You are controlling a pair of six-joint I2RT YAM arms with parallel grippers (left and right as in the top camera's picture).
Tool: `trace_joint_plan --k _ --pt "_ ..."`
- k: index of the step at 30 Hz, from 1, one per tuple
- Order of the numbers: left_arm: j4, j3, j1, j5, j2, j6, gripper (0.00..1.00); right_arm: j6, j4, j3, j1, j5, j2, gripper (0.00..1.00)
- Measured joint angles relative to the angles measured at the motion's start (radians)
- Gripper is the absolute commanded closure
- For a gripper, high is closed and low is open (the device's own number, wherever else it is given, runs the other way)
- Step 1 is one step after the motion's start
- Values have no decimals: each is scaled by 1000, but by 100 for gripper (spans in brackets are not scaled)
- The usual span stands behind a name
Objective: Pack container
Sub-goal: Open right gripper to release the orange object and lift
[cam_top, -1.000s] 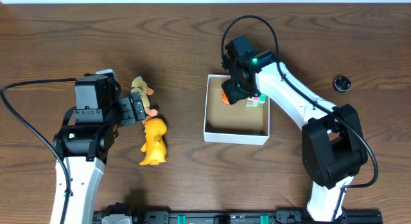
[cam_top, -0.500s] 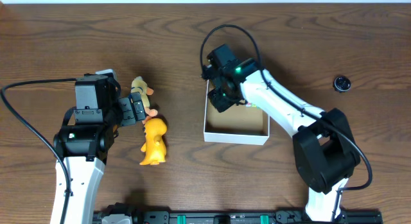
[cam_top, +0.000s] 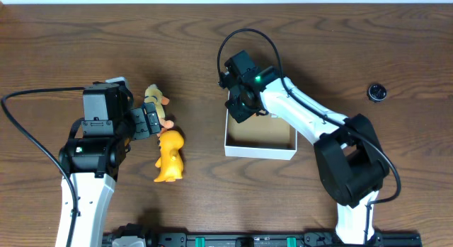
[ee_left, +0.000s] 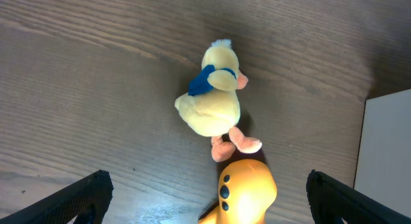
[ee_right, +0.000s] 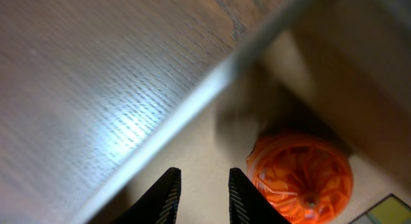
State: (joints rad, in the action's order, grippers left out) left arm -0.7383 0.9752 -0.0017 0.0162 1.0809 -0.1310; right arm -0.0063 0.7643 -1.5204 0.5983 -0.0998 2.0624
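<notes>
The container [cam_top: 260,145], a shallow white-walled box with a brown inside, sits at the table's middle. My right gripper [cam_top: 237,105] hangs over its back left corner, slightly open and empty [ee_right: 202,195]. An orange ribbed ball [ee_right: 300,176] lies in the container just right of the fingers, inside the white wall [ee_right: 192,108]. My left gripper [cam_top: 150,121] is wide open and empty [ee_left: 205,198] to the left. In front of it lie a pale yellow plush duck with a blue scarf [cam_top: 157,98] [ee_left: 212,102] and an orange-yellow toy [cam_top: 170,156] [ee_left: 244,195].
A small black round object [cam_top: 377,92] lies on the table at the far right. The corner of a yellow-green item [ee_right: 392,208] shows in the container beside the ball. The container's white wall [ee_left: 385,153] edges the left wrist view.
My right gripper has moved left, from over the container's back middle to its back left corner. The left arm and the two toys have not moved.
</notes>
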Motion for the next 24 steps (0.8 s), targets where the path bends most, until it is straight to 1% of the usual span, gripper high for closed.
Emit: trace_joint_plan --k 8,12,24 --pt "0 0 0 0 0 0 2 60 -6 0 -2 80 18 73" --pt "0 0 0 0 0 0 2 99 -6 0 -10 125 19 71" --pt "-1 0 0 0 0 0 2 159 1 0 -16 178 19 70"
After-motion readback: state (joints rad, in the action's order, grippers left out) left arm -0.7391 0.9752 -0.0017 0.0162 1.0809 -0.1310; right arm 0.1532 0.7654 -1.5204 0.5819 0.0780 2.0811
